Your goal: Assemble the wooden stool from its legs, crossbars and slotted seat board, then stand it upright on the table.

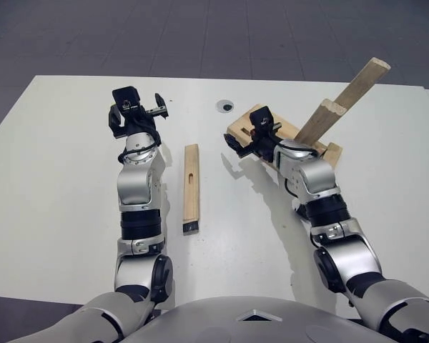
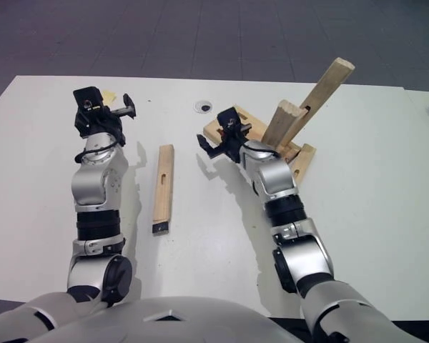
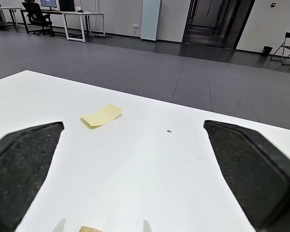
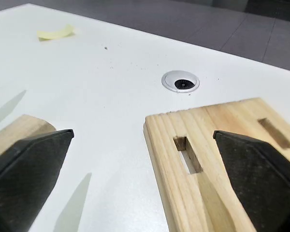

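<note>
The slotted seat board (image 1: 237, 129) lies flat at the back right of the table. Two wooden legs stand tilted in it, a long one (image 1: 359, 84) and a shorter one (image 1: 322, 121). Another wooden piece (image 1: 334, 152) rests at the board's right edge. My right gripper (image 1: 244, 139) hovers open over the board's near-left corner; in the right wrist view its fingers (image 4: 34, 159) frame an empty slot (image 4: 187, 153). A loose slotted leg (image 1: 191, 187) lies flat at the table's middle. My left gripper (image 1: 144, 106) is open and empty, left of and beyond that leg.
A round cable grommet (image 1: 225, 106) sits in the white table (image 1: 57, 179) just behind the board. A yellow sticky note (image 3: 102, 115) lies near the far edge, beyond my left gripper. Grey floor lies past the table's far edge.
</note>
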`<state>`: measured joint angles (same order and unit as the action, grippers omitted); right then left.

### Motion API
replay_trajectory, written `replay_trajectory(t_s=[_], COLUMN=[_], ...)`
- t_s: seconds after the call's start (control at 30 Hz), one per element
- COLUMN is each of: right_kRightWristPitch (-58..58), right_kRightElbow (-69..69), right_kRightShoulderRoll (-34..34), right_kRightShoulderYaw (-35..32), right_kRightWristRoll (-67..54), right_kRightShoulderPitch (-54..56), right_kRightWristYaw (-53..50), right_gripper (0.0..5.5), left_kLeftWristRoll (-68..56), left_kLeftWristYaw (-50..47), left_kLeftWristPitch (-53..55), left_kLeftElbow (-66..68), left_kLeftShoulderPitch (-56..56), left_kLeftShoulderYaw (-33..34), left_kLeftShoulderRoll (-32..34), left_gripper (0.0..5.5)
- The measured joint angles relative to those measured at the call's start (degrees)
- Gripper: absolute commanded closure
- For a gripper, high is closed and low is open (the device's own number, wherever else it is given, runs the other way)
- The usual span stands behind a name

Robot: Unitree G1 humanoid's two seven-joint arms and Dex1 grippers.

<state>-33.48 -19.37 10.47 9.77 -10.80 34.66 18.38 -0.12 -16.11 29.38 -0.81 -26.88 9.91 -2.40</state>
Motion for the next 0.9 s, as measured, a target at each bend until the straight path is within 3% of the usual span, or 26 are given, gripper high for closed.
replay_trajectory(t_s=[0.37,0.8,0.9], right_kRightWristPitch=[-0.4,-5.0,-6.9], right_kRightElbow=[-9.8,-16.6,-16.3], right_kRightShoulderRoll=[-0.4,-2.9,-2.5], right_kRightShoulderYaw=[1.5,3.8,5.2], right_kRightWristRoll=[2.8,8.2,8.8], right_kRightShoulderPitch=[4.6,11.4,12.2], right_kRightWristYaw=[6.6,7.1,11.7], right_gripper=[0.13,0.13,0.13], left_kLeftWristRoll=[0.0,0.0,0.0], left_kLeftWristYaw=[-0.6,-0.8,-1.0], left_kLeftWristPitch=[-0.5,-0.5,-0.5], left_kLeftElbow=[0.7,1.2,1.4], left_kLeftShoulderPitch=[0.1,0.3,0.3], left_kLeftShoulderYaw=[-0.7,-0.5,-0.5], left_kLeftShoulderRoll=[-1.5,-1.4,-1.5], left_gripper=[0.10,0.10,0.10])
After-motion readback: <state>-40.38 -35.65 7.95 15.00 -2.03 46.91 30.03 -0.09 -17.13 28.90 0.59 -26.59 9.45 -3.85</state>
